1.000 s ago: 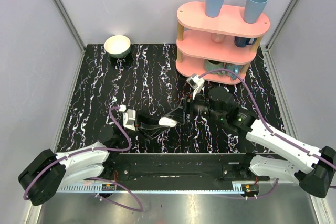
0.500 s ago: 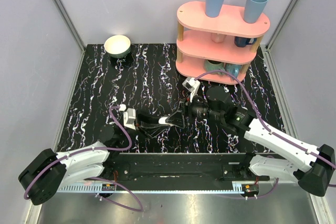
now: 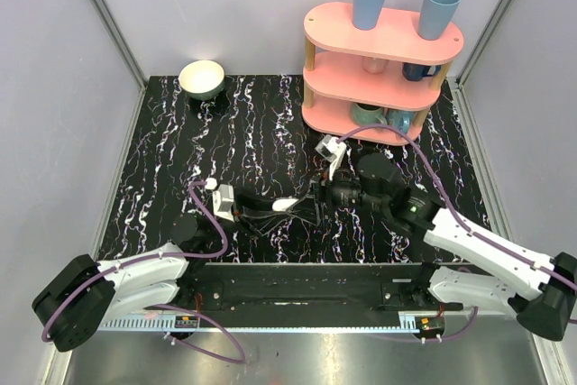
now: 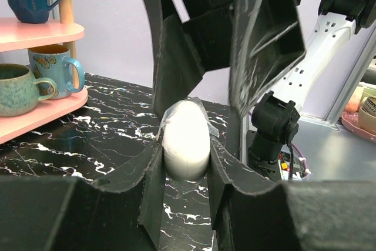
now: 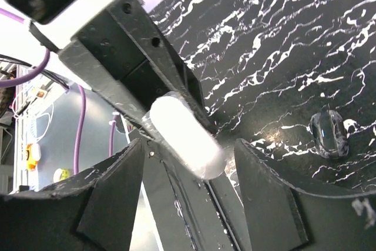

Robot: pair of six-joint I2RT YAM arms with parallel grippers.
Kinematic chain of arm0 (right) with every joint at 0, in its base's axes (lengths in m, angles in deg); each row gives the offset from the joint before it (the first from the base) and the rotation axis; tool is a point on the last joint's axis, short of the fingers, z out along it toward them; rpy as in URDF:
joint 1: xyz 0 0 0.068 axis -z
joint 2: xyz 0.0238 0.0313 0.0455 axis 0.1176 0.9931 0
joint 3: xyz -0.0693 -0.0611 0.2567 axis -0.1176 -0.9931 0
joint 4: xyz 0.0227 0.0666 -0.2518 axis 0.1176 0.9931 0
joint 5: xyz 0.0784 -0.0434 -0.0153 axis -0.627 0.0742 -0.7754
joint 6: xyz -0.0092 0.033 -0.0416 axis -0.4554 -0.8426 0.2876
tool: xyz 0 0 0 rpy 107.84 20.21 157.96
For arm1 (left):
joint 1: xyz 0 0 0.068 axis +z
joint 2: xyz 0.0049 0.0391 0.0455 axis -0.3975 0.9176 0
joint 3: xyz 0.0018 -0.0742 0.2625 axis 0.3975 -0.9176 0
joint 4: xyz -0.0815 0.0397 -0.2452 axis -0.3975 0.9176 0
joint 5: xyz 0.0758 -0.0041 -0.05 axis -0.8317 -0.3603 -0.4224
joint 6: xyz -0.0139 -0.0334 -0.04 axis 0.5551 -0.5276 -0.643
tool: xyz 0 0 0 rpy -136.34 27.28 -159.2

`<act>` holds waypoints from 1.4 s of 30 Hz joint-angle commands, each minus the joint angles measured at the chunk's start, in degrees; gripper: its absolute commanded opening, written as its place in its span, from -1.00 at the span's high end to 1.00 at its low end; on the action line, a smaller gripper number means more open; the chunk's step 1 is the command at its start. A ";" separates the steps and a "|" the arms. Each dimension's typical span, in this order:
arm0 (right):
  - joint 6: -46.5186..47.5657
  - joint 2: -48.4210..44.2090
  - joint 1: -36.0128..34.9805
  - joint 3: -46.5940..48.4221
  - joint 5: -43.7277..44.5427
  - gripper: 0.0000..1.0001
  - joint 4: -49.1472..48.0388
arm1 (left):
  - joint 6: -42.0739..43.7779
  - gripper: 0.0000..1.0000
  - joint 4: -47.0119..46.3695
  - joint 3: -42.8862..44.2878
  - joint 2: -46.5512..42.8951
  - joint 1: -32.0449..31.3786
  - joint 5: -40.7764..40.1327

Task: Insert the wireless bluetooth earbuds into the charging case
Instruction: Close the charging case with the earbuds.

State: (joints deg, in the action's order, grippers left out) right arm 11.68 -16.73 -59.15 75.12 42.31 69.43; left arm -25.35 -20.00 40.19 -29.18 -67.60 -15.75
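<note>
— Where has the charging case (image 3: 287, 206) got to?

— Off the table (image 3: 180, 160), a little in front of its middle. The left gripper (image 4: 186, 171) is clamped on it: the two black fingers (image 4: 150, 186) press its long sides, and its rounded far end pokes out beyond their tips.

— And the other one?

— The right gripper (image 5: 189, 145) faces it head-on with its fingers (image 5: 111, 198) spread apart. From its own wrist view the case's free end sits between them, with a gap showing on each side. I can't tell whether any edge touches.

— Much room around them?

— Tight on the right. That arm's wrist is just in front of the foot of the pink shelf (image 3: 343, 74), and the side wall is beyond it. To the left and toward the back the marble lies open right up to the bowl (image 3: 202, 78) in the far-left corner. The near edge is close behind both arms, along the black base rail (image 3: 297, 293).

— Anything under the case?

— A small dark glossy lump (image 5: 329, 133) on the marble, off to one side. I can't make out what it is.
</note>
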 commanded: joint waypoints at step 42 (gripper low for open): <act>-3.99 -5.55 -0.51 -6.02 13.40 -0.50 -7.20 | 0.80 1.00 -17.18 -1.03 -1.85 -0.11 -1.64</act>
State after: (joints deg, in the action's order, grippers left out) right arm 8.60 -24.30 -59.26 68.65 56.78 64.86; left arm -25.15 -20.38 38.59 -30.71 -67.60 -16.69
